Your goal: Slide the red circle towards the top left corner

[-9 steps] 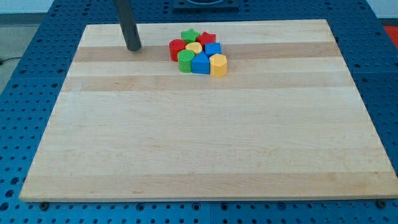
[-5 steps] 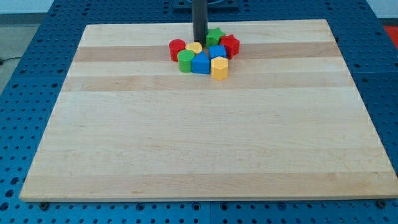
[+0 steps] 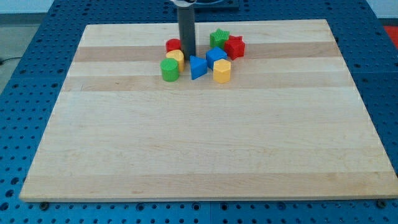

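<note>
Eight blocks (image 3: 199, 55), one rod (image 3: 186, 31)

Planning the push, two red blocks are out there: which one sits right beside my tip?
The red circle, at the cluster's left end, just left of my tip. The other red block, star-shaped, lies at the cluster's right end.

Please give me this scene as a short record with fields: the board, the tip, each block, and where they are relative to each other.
board: wooden board on a blue pegboard table
my tip, inside the cluster near the view's top
red circle, just left of the rod
yellow block, left of my tip
green cylinder, lowest on the left
blue triangle, right of my tip
blue block
yellow hexagon
green star
red star, farthest right
</note>
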You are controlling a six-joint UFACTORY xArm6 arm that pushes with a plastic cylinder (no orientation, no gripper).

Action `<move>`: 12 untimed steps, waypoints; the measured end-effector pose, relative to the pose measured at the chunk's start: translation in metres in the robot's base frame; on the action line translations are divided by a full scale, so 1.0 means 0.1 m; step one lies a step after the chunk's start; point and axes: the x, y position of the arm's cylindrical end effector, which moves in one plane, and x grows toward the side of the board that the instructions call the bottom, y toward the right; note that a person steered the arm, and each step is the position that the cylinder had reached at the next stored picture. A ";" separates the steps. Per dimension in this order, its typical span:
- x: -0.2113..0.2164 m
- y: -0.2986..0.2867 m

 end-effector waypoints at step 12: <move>-0.10 -1.59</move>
